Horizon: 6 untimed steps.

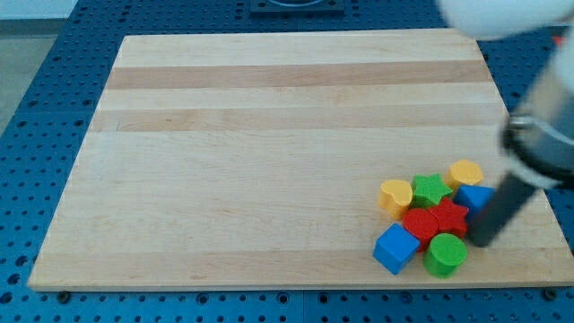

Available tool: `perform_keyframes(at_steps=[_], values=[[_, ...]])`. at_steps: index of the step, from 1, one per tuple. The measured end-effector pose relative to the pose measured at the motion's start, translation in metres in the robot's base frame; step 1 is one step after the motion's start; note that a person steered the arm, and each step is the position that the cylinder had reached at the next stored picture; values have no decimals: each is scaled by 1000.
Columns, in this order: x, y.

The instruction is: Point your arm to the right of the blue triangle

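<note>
The blocks lie in a tight cluster at the view's lower right of the wooden board (269, 135). The blue triangle (473, 196) sits at the cluster's right edge, under the yellow block (465, 171) and right of the red star (449, 216). My dark rod comes down from the view's right, and my tip (482, 240) rests on the board just below and slightly right of the blue triangle, next to the green round block (446, 255). The rod hides part of the triangle's lower right side.
The cluster also holds a yellow heart (395, 195), a green star (431, 189), a red round block (419, 224) and a blue cube (396, 248). The board's right edge (525, 179) and bottom edge are close by. A blue perforated table surrounds the board.
</note>
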<state>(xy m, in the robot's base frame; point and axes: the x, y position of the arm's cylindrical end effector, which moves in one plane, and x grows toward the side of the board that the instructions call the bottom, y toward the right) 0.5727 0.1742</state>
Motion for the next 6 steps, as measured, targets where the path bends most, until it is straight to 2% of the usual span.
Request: perform_keyframes(at_steps=[1,2,5,6], values=[[-18,-82],[-17,-95],[-14,36],[7,59]])
